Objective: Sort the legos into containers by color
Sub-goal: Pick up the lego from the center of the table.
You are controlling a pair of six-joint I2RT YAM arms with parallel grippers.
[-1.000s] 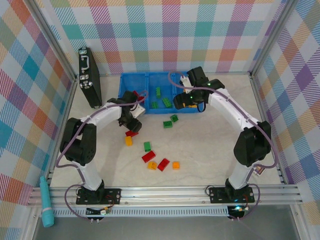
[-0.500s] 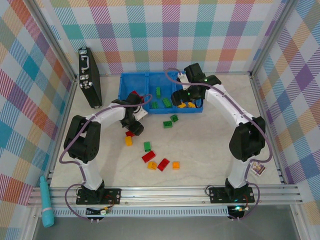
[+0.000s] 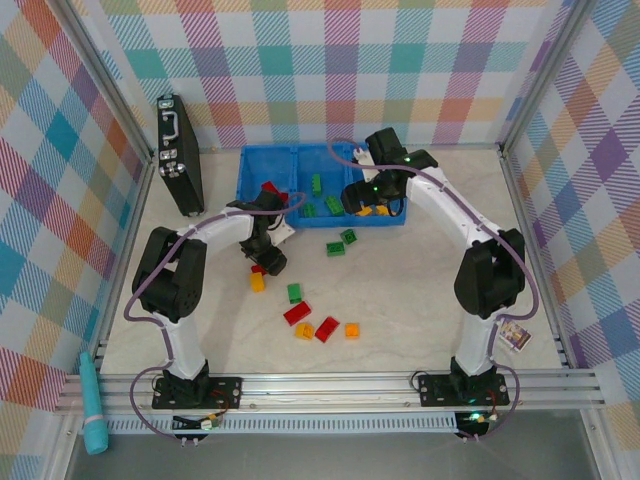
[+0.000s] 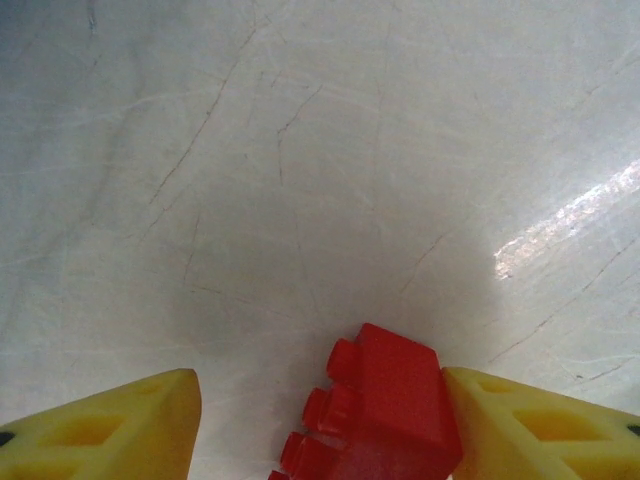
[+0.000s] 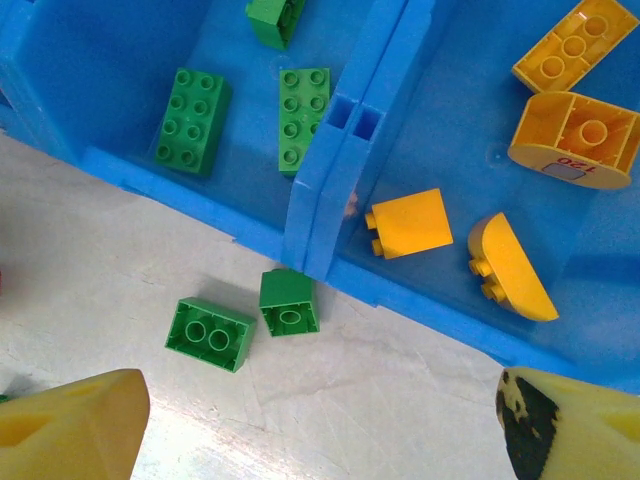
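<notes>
A red lego (image 4: 385, 405) lies on the table between the yellow fingers of my left gripper (image 4: 318, 420). It touches the right finger (image 4: 520, 425), and a gap is left on the other side, so the jaws stand open around it. From above, the left gripper (image 3: 268, 260) is in front of the left bin. My right gripper (image 3: 362, 203) hangs wide open over the front wall of the blue containers (image 3: 250, 172), near the divider (image 5: 345, 150). Green legos (image 5: 190, 120) lie in the middle bin and yellow ones (image 5: 408, 223) in the right bin. Two green legos (image 5: 209, 334) sit on the table just outside.
Loose legos lie mid-table: yellow (image 3: 257, 282), green (image 3: 295, 292), red (image 3: 297, 313), red (image 3: 327, 329), orange (image 3: 352, 330). A black case (image 3: 178, 152) stands at the back left. A printed card (image 3: 517, 335) lies at the right edge and a teal tool (image 3: 93, 405) at the near left.
My left gripper has shifted slightly toward the near side and down onto the red lego. The right wrist has swung a little left over the bins' front wall.
</notes>
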